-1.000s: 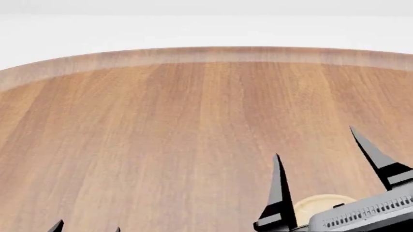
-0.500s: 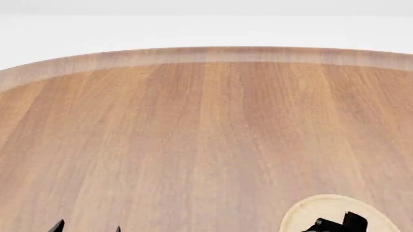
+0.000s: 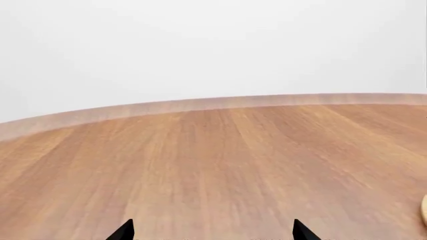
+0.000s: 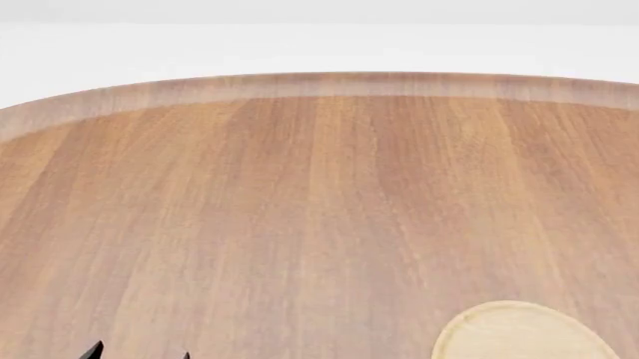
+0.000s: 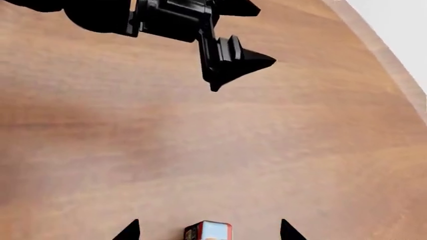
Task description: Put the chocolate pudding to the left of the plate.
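The chocolate pudding [image 5: 212, 231], a small carton with a light-blue top and red edge, shows only in the right wrist view, on the wooden table. It lies between the tips of my right gripper [image 5: 210, 233], which is open and touches neither side of it. The plate [image 4: 519, 333], a light-tan round disc, lies at the near right in the head view; a sliver of its rim [image 3: 424, 215] shows in the left wrist view. My left gripper [image 3: 213, 232] is open over bare wood, and its tips [image 4: 95, 350] peek in at the head view's lower left.
The round wooden table [image 4: 319, 187] has its far rim [image 4: 319, 84] curving across the back, with white floor beyond. In the right wrist view my left arm's black fingers [image 5: 233, 60] hang over the wood beyond the carton, and the table edge [image 5: 387, 50] runs nearby.
My right gripper has dropped out of the head view's lower edge, uncovering the plate. The left gripper's tips have stayed in place.
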### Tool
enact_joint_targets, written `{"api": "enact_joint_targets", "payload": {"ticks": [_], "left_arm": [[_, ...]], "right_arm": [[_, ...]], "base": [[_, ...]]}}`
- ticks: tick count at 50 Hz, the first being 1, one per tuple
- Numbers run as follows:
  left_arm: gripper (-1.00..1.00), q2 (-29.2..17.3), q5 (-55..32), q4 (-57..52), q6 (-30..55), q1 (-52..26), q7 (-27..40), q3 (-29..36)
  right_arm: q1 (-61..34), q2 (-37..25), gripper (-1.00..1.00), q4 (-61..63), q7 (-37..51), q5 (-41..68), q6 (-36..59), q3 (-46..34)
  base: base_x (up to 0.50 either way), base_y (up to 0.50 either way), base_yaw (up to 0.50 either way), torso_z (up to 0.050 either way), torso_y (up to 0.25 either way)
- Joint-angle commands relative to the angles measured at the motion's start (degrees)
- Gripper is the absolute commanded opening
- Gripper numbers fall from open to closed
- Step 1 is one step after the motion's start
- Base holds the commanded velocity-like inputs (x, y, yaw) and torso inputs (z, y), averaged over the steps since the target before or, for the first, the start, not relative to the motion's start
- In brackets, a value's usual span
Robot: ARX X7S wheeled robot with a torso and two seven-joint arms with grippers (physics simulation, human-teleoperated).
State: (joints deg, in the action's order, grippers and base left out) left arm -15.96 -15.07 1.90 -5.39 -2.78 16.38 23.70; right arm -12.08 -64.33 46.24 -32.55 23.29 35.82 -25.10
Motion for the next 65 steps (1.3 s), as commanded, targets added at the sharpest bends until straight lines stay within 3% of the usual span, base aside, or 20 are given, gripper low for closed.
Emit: {"api": "enact_joint_targets", "payload": {"ticks": [1,65], "left_arm": [[1.00,-0.1,0.2,-0.3,0.1,0.2,0.3,0.5],[1.00,-0.3,0.1,1.4,-0.9,-0.6,0.7,2.0]], "right_arm": [[1.9,2.2,1.00,-6.6,-1.4,-1.1,-4.8,-2.3],[10.4,2.6,1.00,-28.4,-1.3,0.2,-22.0,1.6]], "base": [[0.00,0.00,0.00,0.000,0.000],[0.00,0.00,0.00,0.000,0.000]]}}
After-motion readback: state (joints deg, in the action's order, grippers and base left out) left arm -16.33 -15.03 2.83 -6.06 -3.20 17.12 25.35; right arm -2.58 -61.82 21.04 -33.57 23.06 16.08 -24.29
